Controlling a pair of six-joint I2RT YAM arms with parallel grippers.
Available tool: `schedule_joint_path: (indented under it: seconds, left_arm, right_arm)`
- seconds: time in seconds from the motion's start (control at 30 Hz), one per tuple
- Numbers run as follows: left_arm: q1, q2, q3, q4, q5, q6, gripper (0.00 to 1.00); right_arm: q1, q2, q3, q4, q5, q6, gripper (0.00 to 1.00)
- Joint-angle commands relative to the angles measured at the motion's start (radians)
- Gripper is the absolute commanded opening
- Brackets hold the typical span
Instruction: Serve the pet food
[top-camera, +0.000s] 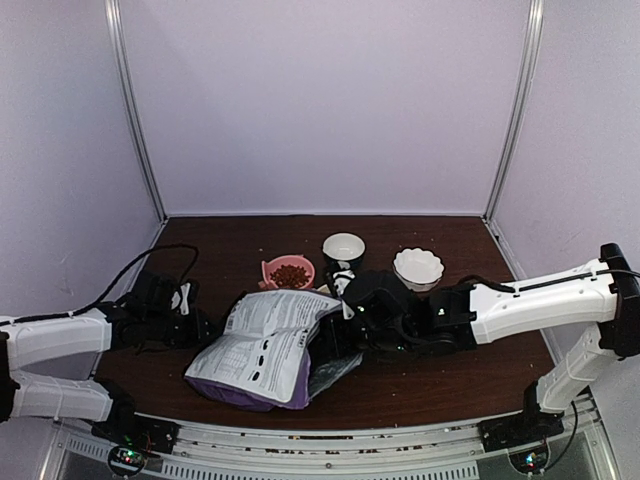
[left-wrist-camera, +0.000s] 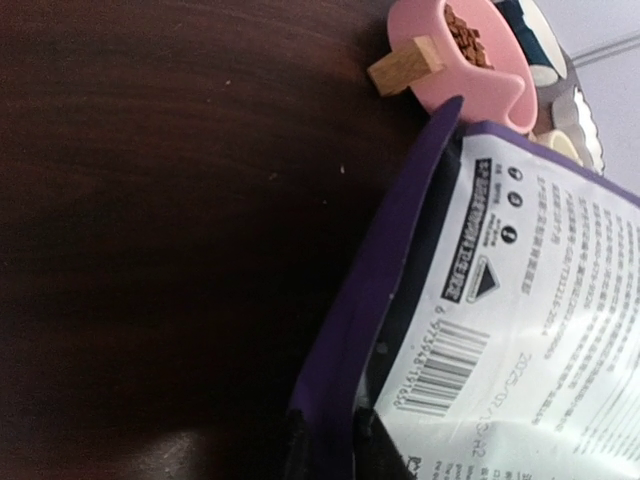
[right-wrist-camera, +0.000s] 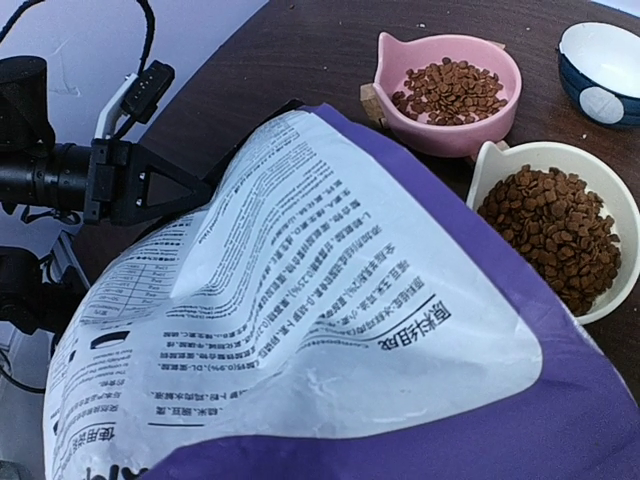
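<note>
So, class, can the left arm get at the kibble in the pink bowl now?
Probably not directly: the bag's corner lies between the left arm and the kibble in the pink bowl.

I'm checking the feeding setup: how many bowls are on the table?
4: a pink bowl behind the bag; a blue bowl to its right; a white scalloped bowl farther right; a cream bowl by the bag, near the pink one. The bag may hide others.

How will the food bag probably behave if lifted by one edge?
The bag looks creased and slumped, so it is probably floppy. Its glossy film may slip. Its lower end looks fuller, so it may hang heavy there.
</note>
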Motion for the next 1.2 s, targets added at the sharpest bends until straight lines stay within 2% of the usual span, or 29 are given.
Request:
schedule_joint_path:
  seconds: [0.0, 0.07, 0.27, 0.53, 0.67, 0.83, 0.97, 1.17]
  left_arm:
    - [0.003, 0.045, -0.020, 0.016, 0.037, 0.015, 0.07]
    - [0.002, 0.045, -0.017, 0.014, 0.038, 0.017, 0.00]
    - [0.002, 0.040, -0.018, 0.009, 0.044, 0.024, 0.00]
    - [0.003, 0.037, -0.019, 0.009, 0.054, 0.025, 0.00]
    - [0.002, 0.036, -0.012, 0.006, 0.053, 0.025, 0.00]
    - [0.002, 0.034, 0.001, -0.004, 0.052, 0.027, 0.00]
    - [0.003, 0.019, 0.006, -0.030, 0.032, 0.032, 0.00]
    - [0.002, -0.022, 0.010, -0.069, 0.003, 0.033, 0.00]
  right_arm:
    - [0.001, 0.015, 0.048, 0.004, 0.125, -0.020, 0.00]
    - [0.001, 0.047, 0.082, -0.046, 0.151, -0.009, 0.00]
    - [0.000, 0.172, 0.127, -0.071, 0.076, -0.020, 0.00]
    - [0.017, 0.300, 0.207, -0.098, -0.199, -0.081, 0.00]
    - [0.019, 0.320, 0.239, -0.082, -0.415, -0.134, 0.00]
    - [0.019, 0.310, 0.260, -0.064, -0.595, -0.150, 0.00]
    - [0.005, 0.257, 0.231, -0.013, -0.630, -0.099, 0.00]
    - [-0.039, 0.142, 0.103, 0.193, -0.622, 0.077, 0.00]
